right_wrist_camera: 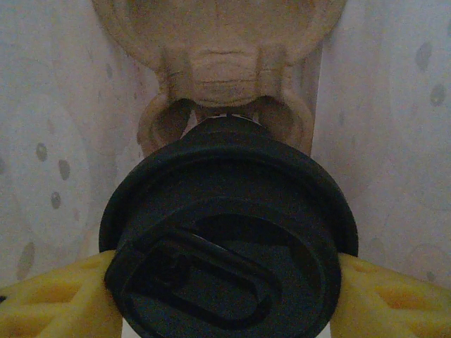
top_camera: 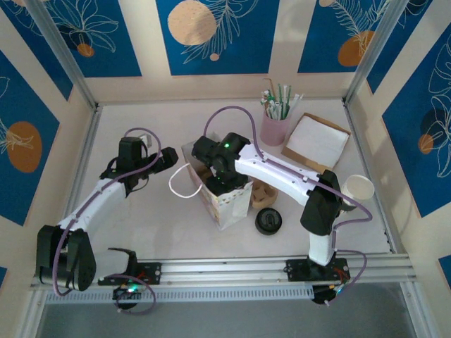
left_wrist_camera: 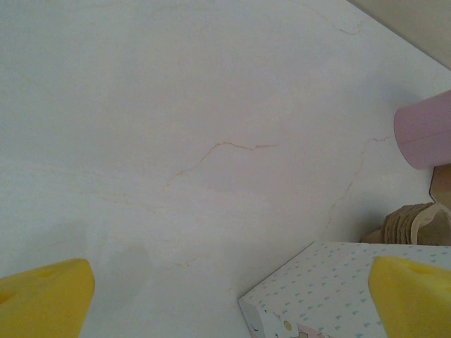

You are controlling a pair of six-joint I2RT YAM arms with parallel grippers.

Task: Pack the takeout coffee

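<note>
The takeout coffee (right_wrist_camera: 225, 239) shows from above as a cup under a black lid, held inside the white patterned paper bag (top_camera: 229, 204). My right gripper (right_wrist_camera: 225, 299) is shut on it, one yellow finger (right_wrist_camera: 60, 299) pressed against each side of the lid. A brown cardboard cup carrier (right_wrist_camera: 218, 42) lies below it in the bag. From the top, my right gripper (top_camera: 224, 177) reaches down into the bag's mouth. My left gripper (top_camera: 169, 156) hovers open just left of the bag with nothing between its fingers (left_wrist_camera: 42, 299); bare table lies below it.
A loose black lid (top_camera: 268, 221) lies on the table right of the bag, beside a brown carrier piece (top_camera: 262, 191). A pink cup of straws (top_camera: 275, 128) and a flat cardboard box (top_camera: 316, 141) stand behind. An open white cup (top_camera: 359, 189) sits at the right edge.
</note>
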